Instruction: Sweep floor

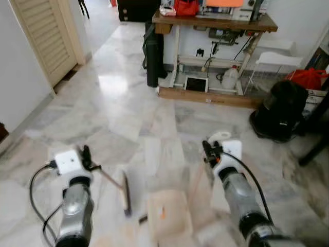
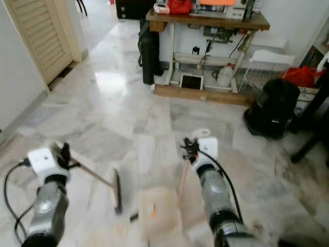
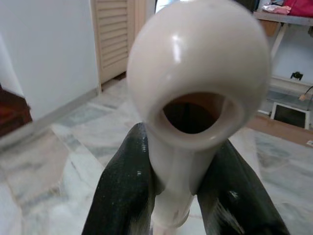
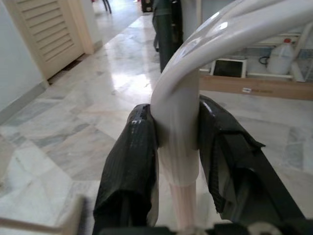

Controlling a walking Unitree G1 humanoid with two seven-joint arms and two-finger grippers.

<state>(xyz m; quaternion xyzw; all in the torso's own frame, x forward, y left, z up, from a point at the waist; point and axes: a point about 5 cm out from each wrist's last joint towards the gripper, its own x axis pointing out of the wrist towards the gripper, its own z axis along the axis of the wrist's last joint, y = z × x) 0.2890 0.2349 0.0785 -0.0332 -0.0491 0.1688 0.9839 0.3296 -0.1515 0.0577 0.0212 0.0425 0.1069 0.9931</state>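
Observation:
My left gripper [image 1: 86, 156] is shut on the cream handle of a small broom [image 1: 126, 194], whose dark brush head rests on the marble floor between my arms. In the left wrist view the handle's rounded end with its hole [image 3: 195, 73] sits clamped between the black fingers [image 3: 122, 191]. My right gripper [image 1: 208, 152] is shut on the white looped handle of a pale dustpan [image 1: 167, 213], which lies low in front of me, just right of the brush. The right wrist view has that handle [image 4: 178, 127] gripped between the fingers [image 4: 129, 166]. A small orange bit [image 1: 163, 212] lies in the pan.
A small dark scrap [image 1: 143, 219] lies on the floor by the pan. Ahead stands a cluttered wooden table [image 1: 216, 23] with a black cylinder [image 1: 152, 56] beside it. A black vacuum cleaner and a dark furniture leg [image 1: 316, 149] sit at the right. A louvred door [image 1: 43, 33] is at the left.

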